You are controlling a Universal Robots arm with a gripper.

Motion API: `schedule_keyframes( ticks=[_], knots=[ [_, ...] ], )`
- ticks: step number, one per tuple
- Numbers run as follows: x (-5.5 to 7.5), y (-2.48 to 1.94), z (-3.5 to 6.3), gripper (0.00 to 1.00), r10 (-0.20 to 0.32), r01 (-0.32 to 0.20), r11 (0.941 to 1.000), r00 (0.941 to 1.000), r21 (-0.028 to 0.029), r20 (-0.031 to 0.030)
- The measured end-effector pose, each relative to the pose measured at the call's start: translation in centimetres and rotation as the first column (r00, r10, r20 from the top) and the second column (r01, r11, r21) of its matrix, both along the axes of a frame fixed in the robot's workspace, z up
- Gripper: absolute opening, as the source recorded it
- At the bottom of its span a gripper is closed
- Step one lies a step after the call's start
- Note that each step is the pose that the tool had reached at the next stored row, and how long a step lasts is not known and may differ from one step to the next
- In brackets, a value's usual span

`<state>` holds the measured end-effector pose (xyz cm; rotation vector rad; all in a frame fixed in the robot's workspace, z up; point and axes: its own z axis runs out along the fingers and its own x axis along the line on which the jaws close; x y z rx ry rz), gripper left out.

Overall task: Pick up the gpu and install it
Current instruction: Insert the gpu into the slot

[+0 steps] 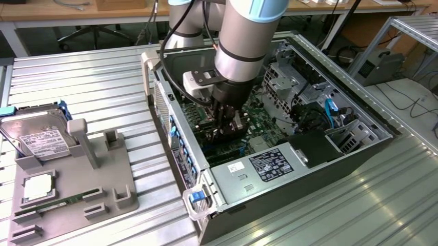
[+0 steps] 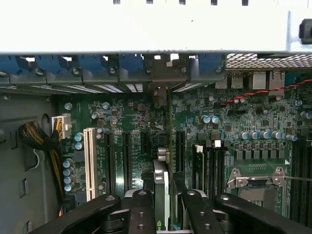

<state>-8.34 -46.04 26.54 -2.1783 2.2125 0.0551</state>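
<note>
The open computer case point(image 1: 287, 148) lies on its side on the metal table point(image 1: 82, 87), and the arm reaches down into it. Below the gripper point(image 2: 163, 204) is the green motherboard point(image 2: 243, 117). The gripper fingers point(image 2: 141, 209) are pinching the gpu point(image 2: 160, 180), which stands on edge between them, directly over the expansion slots point(image 2: 126, 156).

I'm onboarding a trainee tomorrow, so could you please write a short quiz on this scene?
1. True or false: the gripper is shut on the gpu inside the PC case.
2. What lies on the grey tray at the exterior view's left? A) hard drive B) keyboard C) fan
3. The gpu stands edge-on over the green ____.

Key: 1 true; 2 A, the hard drive; 3 motherboard.
</note>
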Motion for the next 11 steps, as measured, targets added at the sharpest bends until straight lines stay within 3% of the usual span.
schedule_keyframes(
  ticks=[11],
  knots=[
    [-0.15, 0.0, -0.19, 0.26, 0.0, 0.0, 1.0, 1.0, 0.0001, 0.0001]
  ],
)
